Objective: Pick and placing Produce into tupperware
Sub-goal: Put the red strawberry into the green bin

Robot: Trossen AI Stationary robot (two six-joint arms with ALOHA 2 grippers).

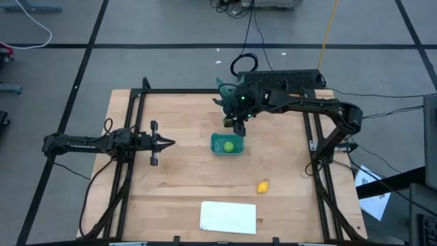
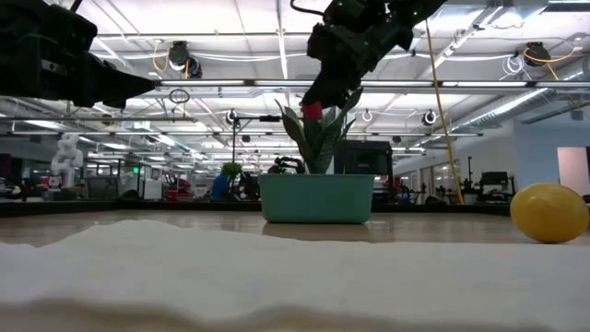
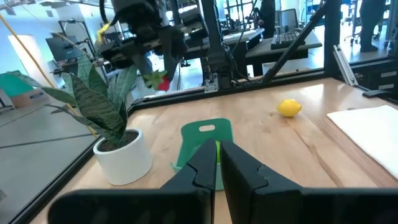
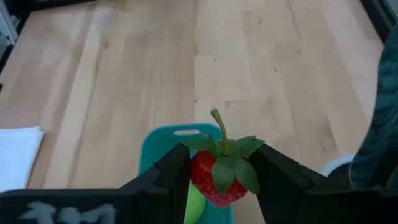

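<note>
The teal tupperware (image 1: 227, 144) sits mid-table with the lime-green fruit (image 1: 229, 145) lying inside it. My right gripper (image 1: 238, 127) hangs above the container's far edge, shut on the tiny red strawberry-like fruit (image 4: 216, 176), which also shows red in the low view (image 2: 313, 112). The yellow lemon (image 1: 263, 186) rests on the table toward the near right. My left gripper (image 1: 166, 142) waits shut, left of the container and pointing at it. In the left wrist view its fingers (image 3: 208, 169) cover part of the tupperware (image 3: 206, 138). My right gripper pinches the red fruit's body (image 4: 204, 180) between its two fingers, one on each side. The fingers come in at a slant, about halfway between straight down and level. The fruit is lifted clear, above the tupperware (image 4: 163, 144), with its green leafy cap and stem (image 4: 219, 127) pointing away from the wrist.
A potted plant in a white pot (image 3: 124, 155) stands just beyond the container's far side, close to my right gripper. A flat white sheet (image 1: 228, 216) lies at the near edge. Black frame rails (image 1: 136, 123) run along the table's sides. Bare wood lies between container and sheet.
</note>
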